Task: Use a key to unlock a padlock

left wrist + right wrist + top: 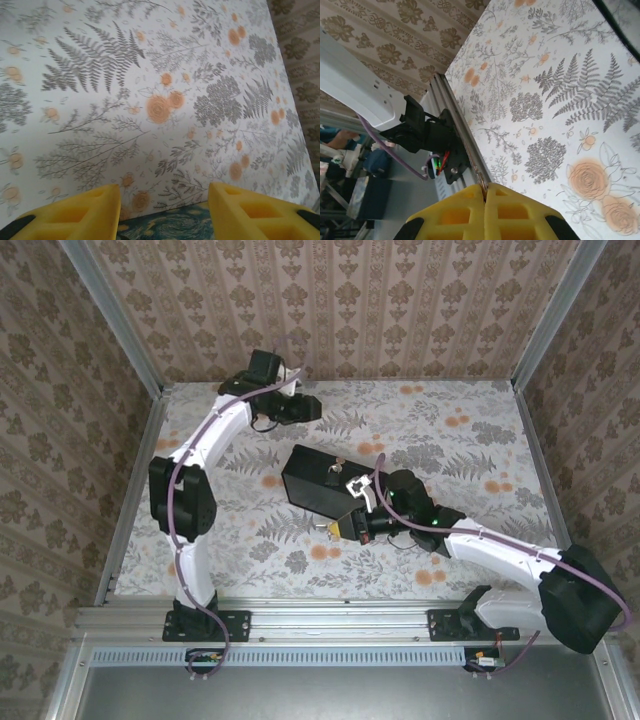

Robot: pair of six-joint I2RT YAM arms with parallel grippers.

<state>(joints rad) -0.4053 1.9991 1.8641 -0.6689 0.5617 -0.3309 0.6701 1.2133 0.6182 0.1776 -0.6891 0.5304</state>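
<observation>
Where the overhead view takes in the flower-printed worktop (470, 440), a dark box (318, 485) lies near the centre of the frame, set at an angle. The padlock (340, 462) reads as a small dark lump with a pale glint on the box's top face, close to its upper edge. Finer detail cannot be resolved.

The left gripper (303, 408) sits at upper centre of the overhead frame, above and left of the box and apart from it. In the left wrist view its yellow fingers (75, 215) stand moderately apart at the bottom edge, with nothing between them. A strip of blue-and-yellow swirl pattern (170, 227) shows in the gap at the bottom edge, and the worktop lies beyond.

The right gripper (332, 529) is just below the box's lower edge, at centre frame. In the right wrist view its yellow fingers (520, 215) are pressed together along a single seam at bottom centre. Something thin is pinched in that seam; whether it is the key cannot be told. Beyond them, a metal rail (455, 115) borders the worktop, with a black base bracket (427, 135) at the left of the frame.
</observation>
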